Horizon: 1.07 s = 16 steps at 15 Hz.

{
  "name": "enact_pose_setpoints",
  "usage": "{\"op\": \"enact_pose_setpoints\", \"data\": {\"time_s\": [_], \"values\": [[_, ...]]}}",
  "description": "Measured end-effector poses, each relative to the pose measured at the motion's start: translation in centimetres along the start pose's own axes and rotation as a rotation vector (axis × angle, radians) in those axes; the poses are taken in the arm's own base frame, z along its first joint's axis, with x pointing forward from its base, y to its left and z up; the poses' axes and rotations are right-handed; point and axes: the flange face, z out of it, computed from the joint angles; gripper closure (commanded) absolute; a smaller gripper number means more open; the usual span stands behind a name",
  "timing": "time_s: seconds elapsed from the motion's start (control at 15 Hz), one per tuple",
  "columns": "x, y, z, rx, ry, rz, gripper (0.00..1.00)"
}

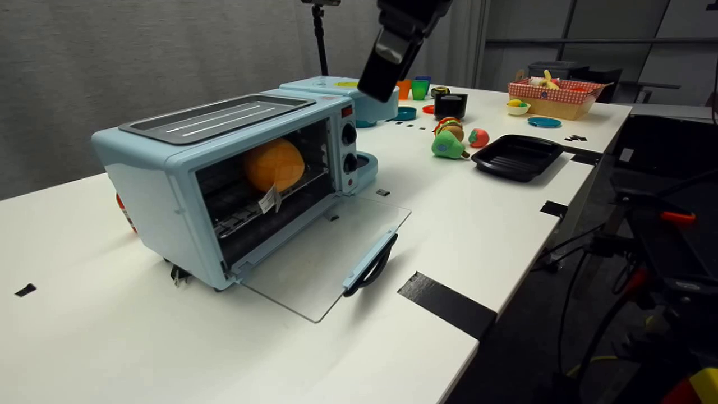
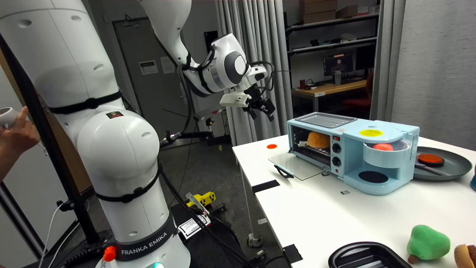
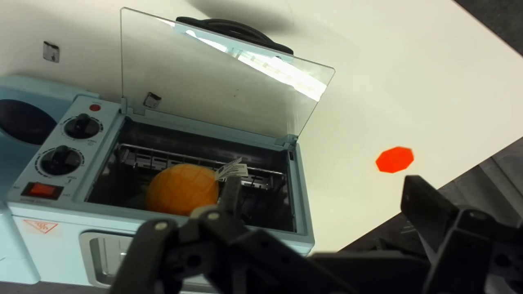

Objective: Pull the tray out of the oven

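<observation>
The claw [image 3: 323,188], from where I stand, gapes wide with nothing in it, up in front of the oven [image 1: 140,196] and well apart from it. The tray [image 3: 155,160] sits inside the oven — a wire rack, a round orange thing [image 3: 184,190] apparently resting on it. I'd go in low through the oven's front, clear of the lowered glass door [image 1: 331,252], pinch the tray mid-front — then draw straight and level, lest its load roll.

Green plush toy [image 1: 447,145] beside black dish [image 1: 517,157]; red toy [image 1: 479,138] near burger [image 1: 455,132]; red-checked basket [image 1: 552,106] well apart.
</observation>
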Motion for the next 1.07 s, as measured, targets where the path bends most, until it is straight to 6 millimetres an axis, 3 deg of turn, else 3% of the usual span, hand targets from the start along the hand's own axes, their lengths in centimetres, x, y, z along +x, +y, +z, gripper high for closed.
{"op": "enact_pose_setpoints", "data": {"time_s": [0.47,1.07], "values": [[-0.3,0.1,0.5,-0.003,-0.020,0.007,0.00],[-3.7,1.0,3.8,-0.074,-0.176,0.032,0.00]]}}
